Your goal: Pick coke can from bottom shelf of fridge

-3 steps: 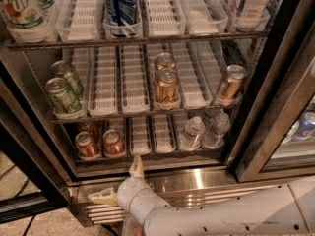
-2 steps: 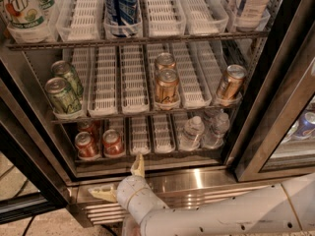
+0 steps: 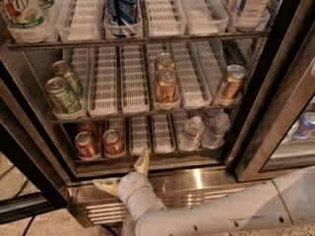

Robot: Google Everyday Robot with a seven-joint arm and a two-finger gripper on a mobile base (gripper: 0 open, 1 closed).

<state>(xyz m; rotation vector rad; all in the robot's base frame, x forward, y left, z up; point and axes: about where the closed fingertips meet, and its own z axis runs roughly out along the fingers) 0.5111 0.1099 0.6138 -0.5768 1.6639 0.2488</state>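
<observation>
Cream jaws below red coke can (image 3: pixel 113 142)

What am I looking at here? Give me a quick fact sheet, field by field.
Place: fridge stocked with drinks
Top shelf: 7UP bottle, Pepsi bottle
Middle shelf: green cans at left, copper-gold cans at centre and right
Bottom shelf: coke cans at left, water bottles at right
Claw: open, in front of the steel base just below the bottom shelf, one finger pointing up near the coke cans
Held: nothing
</observation>
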